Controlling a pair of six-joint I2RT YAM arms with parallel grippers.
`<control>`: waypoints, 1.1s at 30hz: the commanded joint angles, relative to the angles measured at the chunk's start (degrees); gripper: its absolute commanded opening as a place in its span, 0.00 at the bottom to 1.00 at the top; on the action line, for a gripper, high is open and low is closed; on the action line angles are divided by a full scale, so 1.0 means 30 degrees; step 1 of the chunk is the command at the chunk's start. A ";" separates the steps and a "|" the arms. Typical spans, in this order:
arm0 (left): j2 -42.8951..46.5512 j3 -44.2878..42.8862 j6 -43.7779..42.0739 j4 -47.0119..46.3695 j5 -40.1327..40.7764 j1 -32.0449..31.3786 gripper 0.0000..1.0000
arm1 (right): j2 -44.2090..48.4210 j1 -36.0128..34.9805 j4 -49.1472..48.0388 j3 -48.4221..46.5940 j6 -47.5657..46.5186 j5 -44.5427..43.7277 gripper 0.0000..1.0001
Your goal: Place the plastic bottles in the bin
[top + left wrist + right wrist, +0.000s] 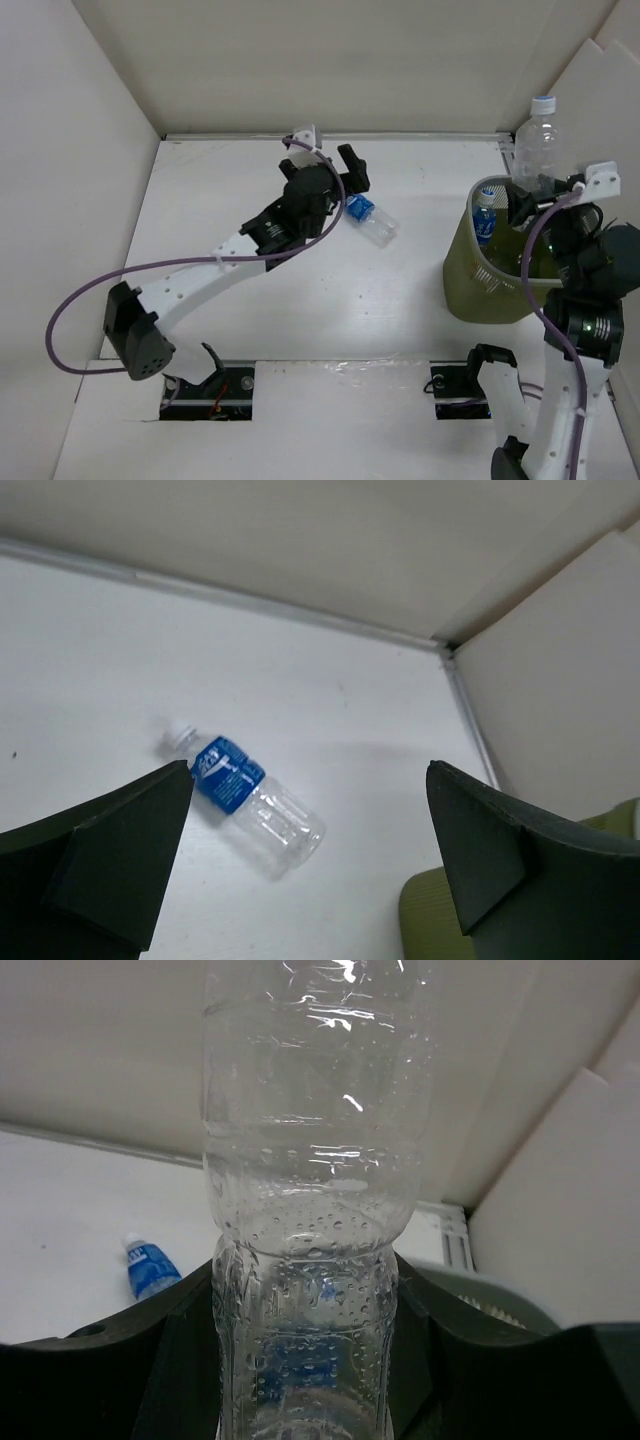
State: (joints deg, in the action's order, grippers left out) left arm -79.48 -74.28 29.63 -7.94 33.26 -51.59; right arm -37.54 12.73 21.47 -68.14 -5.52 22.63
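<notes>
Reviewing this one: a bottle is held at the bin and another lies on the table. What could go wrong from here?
1. The right gripper holds the clear bottle low on its body, upright near the far rim of the bin. Released there, it might tip outside or catch on the bottle already inside.
2. The blue-labelled bottle lies on its side below the open left gripper. It may roll away as the gripper closes.

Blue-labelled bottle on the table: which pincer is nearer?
Left. The left pincer is open beside the blue-labelled bottle; the right pincer grips a clear bottle at the bin.
</notes>
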 commanded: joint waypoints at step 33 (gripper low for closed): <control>-1.7150 -1.4054 1.2681 1.3631 -0.7016 0.4100 1.00 | 0.1671 0.0619 0.3713 -0.1047 -0.1207 -0.0662 1.00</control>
State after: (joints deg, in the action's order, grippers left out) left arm -128.92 -112.09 63.22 29.10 11.73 -40.75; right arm -33.61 14.28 37.06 -71.68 -8.27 18.31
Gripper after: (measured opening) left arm 0.997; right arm 0.998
